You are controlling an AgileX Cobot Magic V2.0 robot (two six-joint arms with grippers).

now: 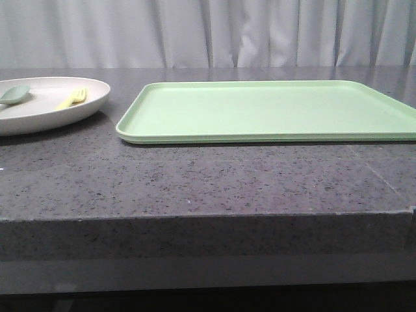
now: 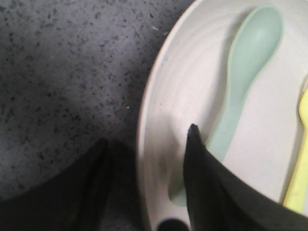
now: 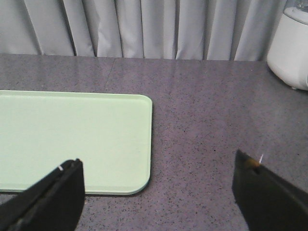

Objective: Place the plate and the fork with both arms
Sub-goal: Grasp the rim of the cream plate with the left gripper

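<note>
Plate (image 1: 45, 104), cream, round, shallow: in the front view it sits on the dark speckled countertop (image 1: 195, 182) at far left, partly cut by the frame edge. On it lie the fork (image 1: 73, 99), yellow and slim, tines pointing away from the camera, and a spoon (image 1: 13, 95), pale grey-green, to the left of the fork and apart from it. Tray (image 1: 273, 110), pale green, rectangular, lies just right of the plate without touching it. Curtain (image 1: 208, 32), grey, pleated, behind the counter. No arm shows in this view.

Left wrist view: left gripper (image 2: 147, 144), dark, jaws parted and straddling the plate's (image 2: 178, 96) rim, one finger (image 2: 91, 178) over the countertop (image 2: 67, 72), the other over the plate's inner face near the spoon (image 2: 240, 72) handle. Nothing is clamped. Fork (image 2: 301, 159) visible at the frame edge, beside the spoon.

Right wrist view: right gripper (image 3: 159, 185), jaws spread wide and empty, above the countertop (image 3: 207, 120) near the tray's (image 3: 72, 139) rounded corner. White appliance (image 3: 291, 48) stands at the counter's far side, before the curtain (image 3: 144, 26).
</note>
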